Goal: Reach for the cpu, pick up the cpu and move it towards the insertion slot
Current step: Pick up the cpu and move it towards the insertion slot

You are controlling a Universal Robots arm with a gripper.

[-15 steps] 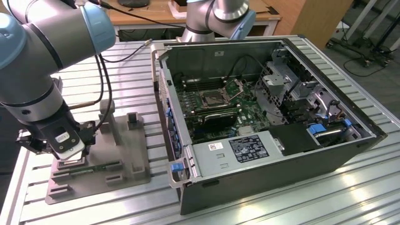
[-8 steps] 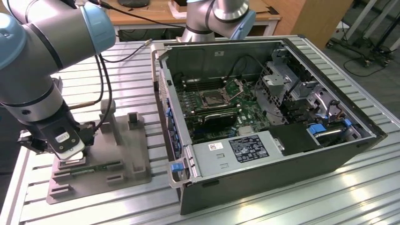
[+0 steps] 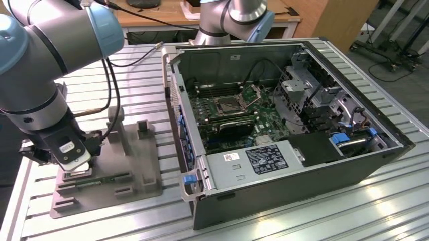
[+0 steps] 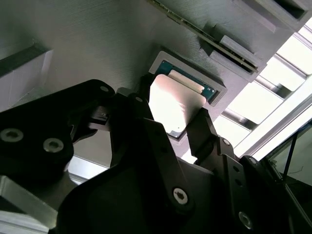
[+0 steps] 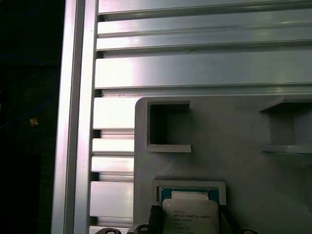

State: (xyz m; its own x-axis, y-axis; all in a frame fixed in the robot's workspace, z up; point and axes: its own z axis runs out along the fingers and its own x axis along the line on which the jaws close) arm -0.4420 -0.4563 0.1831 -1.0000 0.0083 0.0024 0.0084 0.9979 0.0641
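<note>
The cpu [image 4: 176, 100], a shiny silver square with a green edge, lies in a square recess of the grey plastic tray [image 4: 97, 44]. My gripper [image 4: 173, 106] straddles it, one black finger [image 4: 146, 92] against each opposite side, so the jaws look shut on it. In the first wrist view the cpu [image 5: 189, 213] sits low in its recess between the fingertips. From the exterior view my gripper [image 3: 75, 168] hangs over the tray [image 3: 137, 160] at that view's left. The insertion slot [image 3: 230, 105] is inside the open computer case, well to the right.
A thin green memory strip [image 3: 100, 179] rests in the tray beside my gripper. The open computer case [image 3: 282, 130] stands on the slatted aluminium table [image 3: 322, 216]. Another arm's base [image 3: 231, 20] rises behind the case. Black cables [image 3: 110, 85] hang near my arm.
</note>
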